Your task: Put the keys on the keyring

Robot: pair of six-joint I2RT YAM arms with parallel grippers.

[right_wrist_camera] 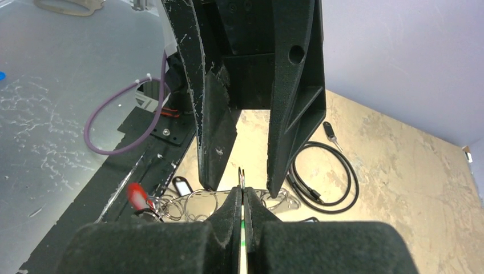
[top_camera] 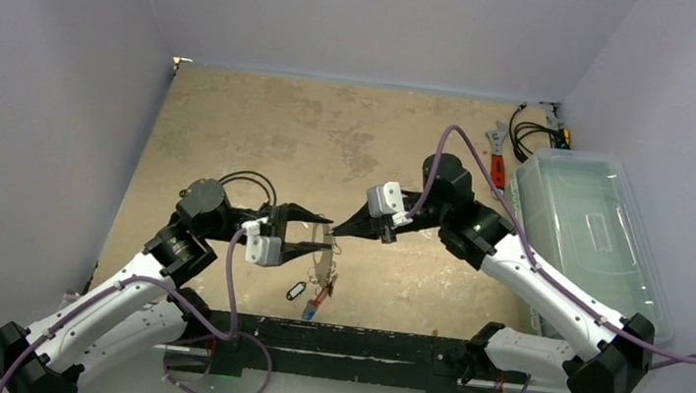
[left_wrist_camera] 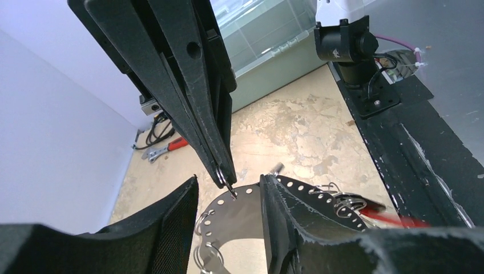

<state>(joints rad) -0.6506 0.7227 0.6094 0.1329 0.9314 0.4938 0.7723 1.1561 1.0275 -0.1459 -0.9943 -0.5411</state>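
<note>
The left gripper (top_camera: 322, 236) is standing spread astride the keyring (left_wrist_camera: 242, 214), while the right gripper (top_camera: 338, 232) is pinching a thin ring (right_wrist_camera: 242, 228) at its rim.

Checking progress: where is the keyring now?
Top view, table centre: the keyring is inside the open left gripper, with the shut right gripper's tip at its rim.

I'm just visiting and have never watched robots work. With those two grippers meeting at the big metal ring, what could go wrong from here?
The left gripper stands open around the keyring, so its fingers don't clamp it and it may tip or slide when pushed. The right gripper pinches a small ring only by its thin edge, so the ring might twist or slip out.
</note>
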